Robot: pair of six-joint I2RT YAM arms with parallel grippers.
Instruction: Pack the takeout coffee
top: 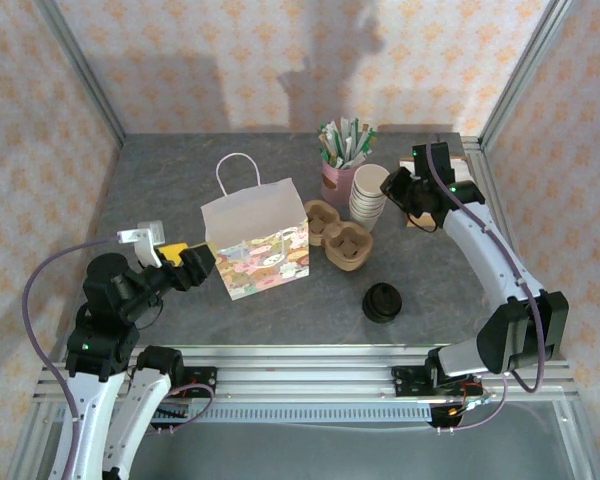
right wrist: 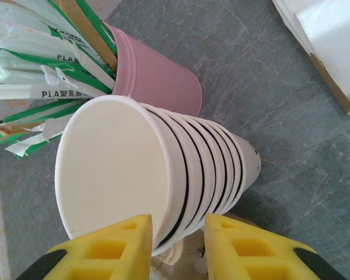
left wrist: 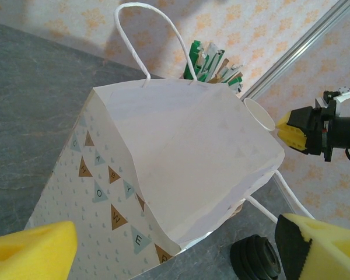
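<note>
- Yellow foam pads [left wrist: 35,251] of the left gripper [left wrist: 176,233] are spread wide with nothing held.
- Paper bag [left wrist: 181,157] stands between those pads and just ahead of them. It is upright with its mouth open and white handles up, and its printed bunting side is toward the left pad.
- Black lid stack [left wrist: 255,259] is on the table [top: 160,190], just inside the left gripper's right pad and by the bag's lower corner. It is well apart from the cups.
- Right gripper [right wrist: 178,245]: jaws apart and straddling the near rim of the cup stack [right wrist: 227,169]. One pad is in front of the mouth of the top cup [right wrist: 105,169] and the other is outside the wall. Can't tell whether either pad touches.
- The top cup is cream, lidless and nested in the stack, directly ahead of the right gripper's pads.
- Pink cup [right wrist: 157,76] is just beyond the stack from the right gripper and close beside it. It is packed with wrapped straws [right wrist: 46,58].
- Brown pulp carriers [top: 340,238] sit on the table between the bag and the cup stack.
- From the left gripper, the straws, the top cup's rim and the right gripper show past the bag's far edge.
</note>
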